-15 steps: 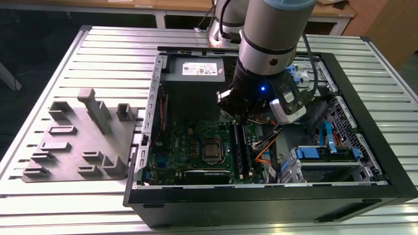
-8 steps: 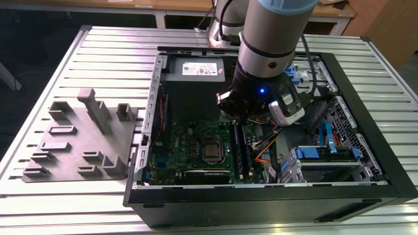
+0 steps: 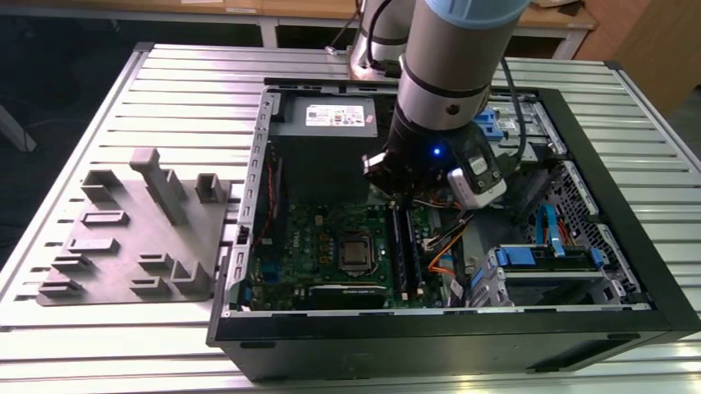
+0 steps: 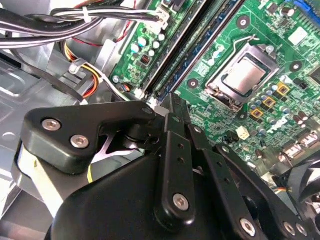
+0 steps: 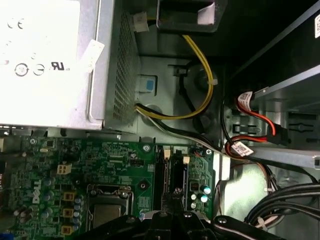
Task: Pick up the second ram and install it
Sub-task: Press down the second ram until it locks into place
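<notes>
Jaws' tips hidden behind gripper [image 4: 172, 107] linkage

The arm [image 3: 444, 78] is a thick silver-grey tube with a pale blue joint cap at its upper end. Below it sits a black wrist block bearing a small blue light, with a silver-and-black camera module [image 3: 474, 176] fixed to its side. The gripper [image 4: 172, 112] is matte black, built of flat linkage bars joined by round silver screws.
</notes>
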Robot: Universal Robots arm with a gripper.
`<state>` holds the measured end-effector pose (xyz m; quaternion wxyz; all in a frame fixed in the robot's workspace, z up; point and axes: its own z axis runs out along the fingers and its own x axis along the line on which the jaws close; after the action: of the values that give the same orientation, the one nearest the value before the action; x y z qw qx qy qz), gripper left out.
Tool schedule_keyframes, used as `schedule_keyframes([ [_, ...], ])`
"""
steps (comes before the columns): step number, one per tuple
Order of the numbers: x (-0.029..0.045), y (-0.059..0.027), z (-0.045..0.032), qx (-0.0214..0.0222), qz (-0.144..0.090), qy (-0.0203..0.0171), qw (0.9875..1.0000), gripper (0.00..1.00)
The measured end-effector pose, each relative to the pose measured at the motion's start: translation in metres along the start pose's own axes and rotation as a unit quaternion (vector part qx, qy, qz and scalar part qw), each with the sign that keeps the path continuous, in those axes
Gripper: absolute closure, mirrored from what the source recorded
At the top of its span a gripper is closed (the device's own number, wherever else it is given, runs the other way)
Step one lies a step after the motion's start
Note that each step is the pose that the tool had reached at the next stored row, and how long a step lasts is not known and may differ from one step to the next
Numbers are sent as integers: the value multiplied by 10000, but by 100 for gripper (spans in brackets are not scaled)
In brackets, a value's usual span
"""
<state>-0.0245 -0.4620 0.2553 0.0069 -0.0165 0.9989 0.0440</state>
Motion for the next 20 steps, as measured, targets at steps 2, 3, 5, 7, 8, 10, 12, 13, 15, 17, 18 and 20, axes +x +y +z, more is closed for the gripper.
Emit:
schedule_keyframes([
  [2,1,-2,28,0,0,0,10000,93],
  [3,1,-3,42,1,1,0,10000,93],
  [5,1,-5,63,0,1,0,10000,93],
  [7,2,-5,63,2,1,1,10000,93],
  [8,2,-5,64,2,1,0,10000,93],
  [10,2,-5,65,1,1,0,10000,93],
  [12,1,-5,72,-1,1,-1,10000,93],
  [13,2,-6,81,-1,1,0,10000,93],
  [15,2,-8,100,0,1,0,10000,93],
  [17,2,-9,104,1,1,0,10000,93],
  [18,2,-9,103,1,1,0,10000,93],
  [20,2,-8,105,1,1,0,10000,93],
])
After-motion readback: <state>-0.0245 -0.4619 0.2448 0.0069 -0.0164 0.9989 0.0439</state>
